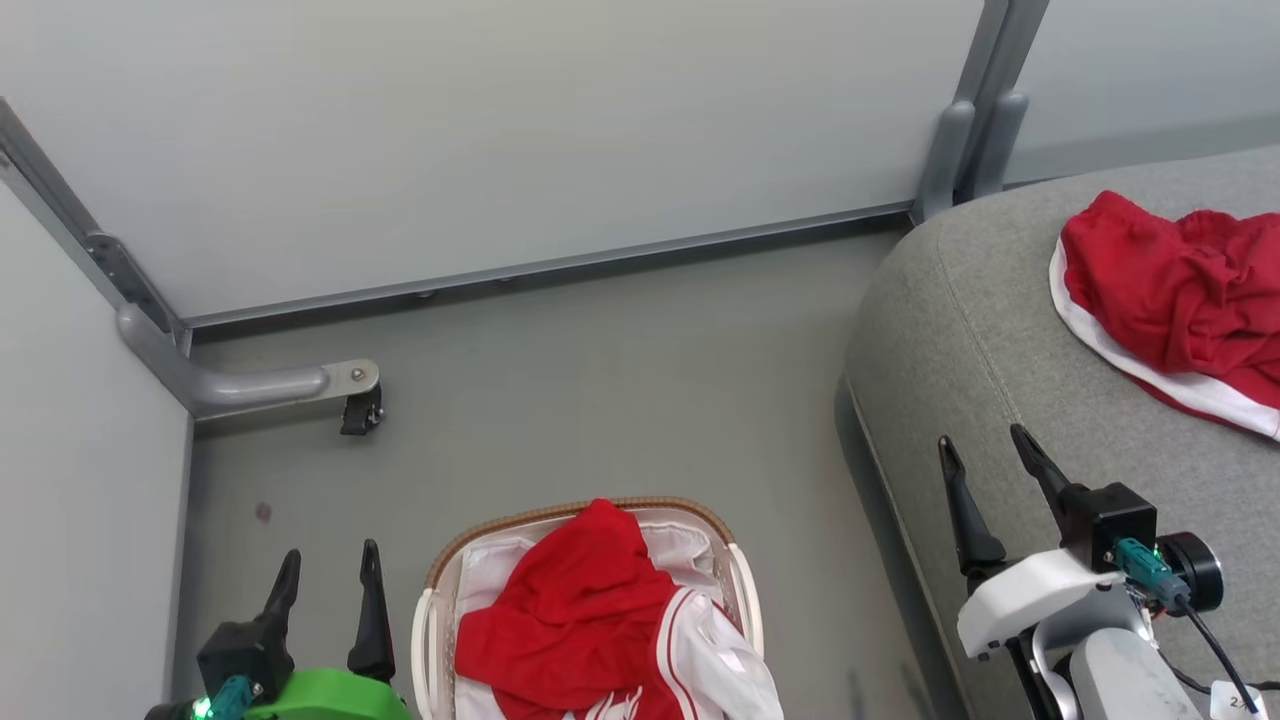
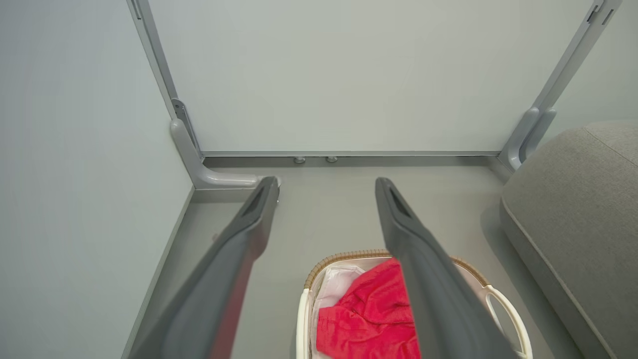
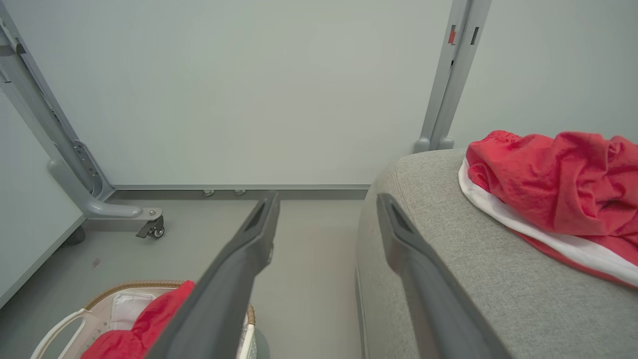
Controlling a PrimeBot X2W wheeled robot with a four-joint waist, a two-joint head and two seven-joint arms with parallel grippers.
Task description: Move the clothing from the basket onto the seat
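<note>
Red jersey [image 1: 590, 620] cloth sits heaped in the basket [image 1: 748, 600], just right of my left pincer [image 1: 331, 550] and lower than its tips. The red shorts [image 1: 1170, 290] lie on the grey seat [image 1: 960, 330], ahead and to the right of my right pincer [image 1: 981, 436]. By my reckoning the jersey is the piece left to move.

My main worry is the white liner [image 1: 490, 575] beneath it. If I drive the fingers too deep I could pinch liner together with jersey, and the light basket would likely drag or lift with the load. The striped sleeve spills toward the basket's near side, so a grab at one edge may leave the rest trailing, and it could catch the rim and tip the basket. A thin fold in the pinch could also slip out over the floor [image 1: 620, 380] between basket and seat. If I let go too near the seat's rounded edge, the jersey may slide off.

Both pincers stand spread wide with nothing between the fingers. The left one sits low beside the basket, over bare floor, with its fingers pointing toward the far wall. The right one is raised at the seat's near edge. In its wrist view one finger lies over the floor and the other over the cushion.
</note>
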